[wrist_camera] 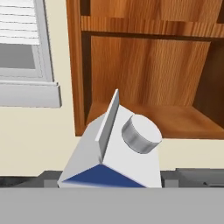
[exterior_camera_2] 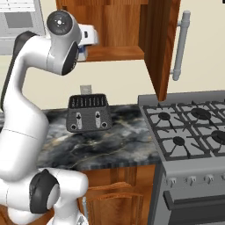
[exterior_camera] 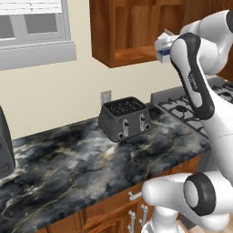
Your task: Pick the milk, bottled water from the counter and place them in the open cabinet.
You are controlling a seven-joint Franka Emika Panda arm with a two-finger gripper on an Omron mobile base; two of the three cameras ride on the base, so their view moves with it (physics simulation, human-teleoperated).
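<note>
My gripper (wrist_camera: 111, 180) is shut on the milk (wrist_camera: 118, 148), a white gable-top carton with a dark blue band and a grey round cap. The carton hangs tilted in the air just in front of the open cabinet (wrist_camera: 153, 118), about level with its bottom shelf. From the base views the milk (exterior_camera: 163, 47) (exterior_camera_2: 89, 37) peeks out behind my raised arm, close to the cabinet (exterior_camera: 132, 32) (exterior_camera_2: 118, 26). The marbled counter (exterior_camera: 68, 168) (exterior_camera_2: 116, 147) lies far below. The bottled water is out of view.
A dark four-slot toaster (exterior_camera: 125, 118) (exterior_camera_2: 88, 113) stands on the counter under the cabinet. The cabinet's open door (exterior_camera_2: 160, 44) juts out to the right, above a gas stove (exterior_camera_2: 189, 127). A window (exterior_camera: 32, 27) is on the wall to the left.
</note>
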